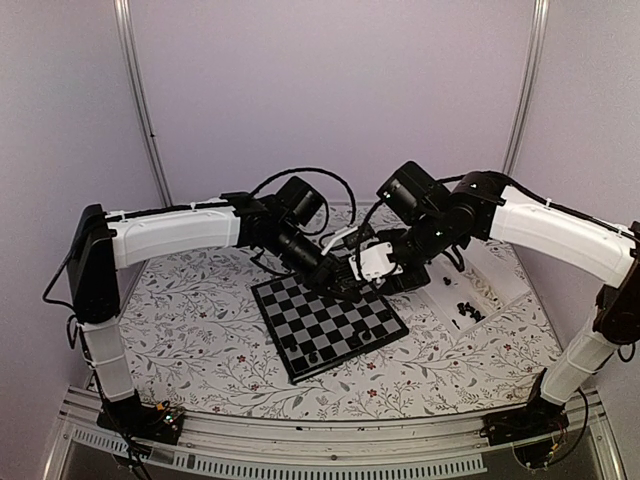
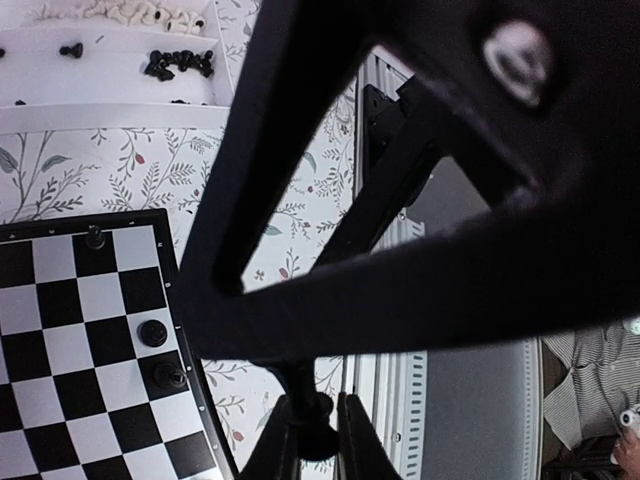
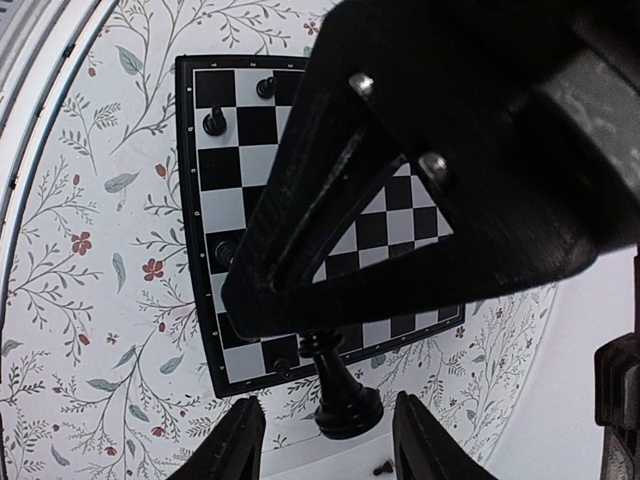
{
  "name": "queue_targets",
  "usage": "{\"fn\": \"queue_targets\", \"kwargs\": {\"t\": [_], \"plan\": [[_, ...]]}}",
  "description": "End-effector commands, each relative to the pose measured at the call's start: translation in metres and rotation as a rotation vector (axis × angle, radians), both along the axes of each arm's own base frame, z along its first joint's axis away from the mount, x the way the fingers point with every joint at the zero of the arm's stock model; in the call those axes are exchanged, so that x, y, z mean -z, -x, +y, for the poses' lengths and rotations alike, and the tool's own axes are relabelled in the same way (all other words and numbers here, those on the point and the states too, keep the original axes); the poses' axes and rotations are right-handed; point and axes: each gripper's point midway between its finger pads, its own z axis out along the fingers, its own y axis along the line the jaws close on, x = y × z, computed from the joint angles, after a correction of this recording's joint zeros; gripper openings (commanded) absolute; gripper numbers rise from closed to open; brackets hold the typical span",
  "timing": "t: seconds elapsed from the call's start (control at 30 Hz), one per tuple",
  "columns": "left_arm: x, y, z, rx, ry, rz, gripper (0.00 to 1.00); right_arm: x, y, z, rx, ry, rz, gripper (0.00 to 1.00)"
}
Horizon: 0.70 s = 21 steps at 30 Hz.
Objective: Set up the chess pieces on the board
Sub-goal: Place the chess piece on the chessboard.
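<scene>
Flower-print table carrying a chessboard and a white tray

The table (image 1: 200,340) is covered by a pale cloth printed with leafy sprigs and small red flowers. The board (image 1: 300,310), black and grey checks inside a dark border, lies flat near its middle, turned askew to the table's edges. To the right of the board and apart from it rests a white rectangular tray (image 1: 505,285). Nearer than the board, a ribbed metal rail (image 1: 330,450) runs along the table's front edge.

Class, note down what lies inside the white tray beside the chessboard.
White tray: cream-white chess pieces in one compartment, black chess pieces in the next. The left wrist view cuts off the tray's remainder.
</scene>
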Motion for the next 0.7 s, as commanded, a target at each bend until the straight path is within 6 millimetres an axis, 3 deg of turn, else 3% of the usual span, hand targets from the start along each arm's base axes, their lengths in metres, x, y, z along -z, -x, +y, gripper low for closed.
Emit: {"fn": "queue_targets", "kwargs": {"t": [0.0, 0.17, 0.43, 0.57, 0.67], "plan": [[-0.008, -0.003, -0.003, 0.007, 0.032, 0.018, 0.05, 0.011, -0.001, 0.002, 0.017, 0.025, -0.007, 0.46], [-0.006, -0.004, -0.003, 0.008, 0.033, 0.027, 0.04, 0.017, 0.002, 0.005, 0.012, 0.03, -0.001, 0.33], [-0.002, -0.005, -0.004, 0.023, 0.043, 0.07, 0.04, 0.022, 0.002, 0.012, 0.018, 0.008, -0.005, 0.31], [-0.003, -0.009, -0.002, 0.013, 0.042, 0.067, 0.06, 0.029, 0.003, 0.012, 0.018, 0.019, 0.004, 0.14], [-0.002, -0.018, 0.0, -0.023, 0.026, 0.048, 0.15, 0.031, 0.004, 0.012, 0.028, 0.01, 0.016, 0.08]]}}
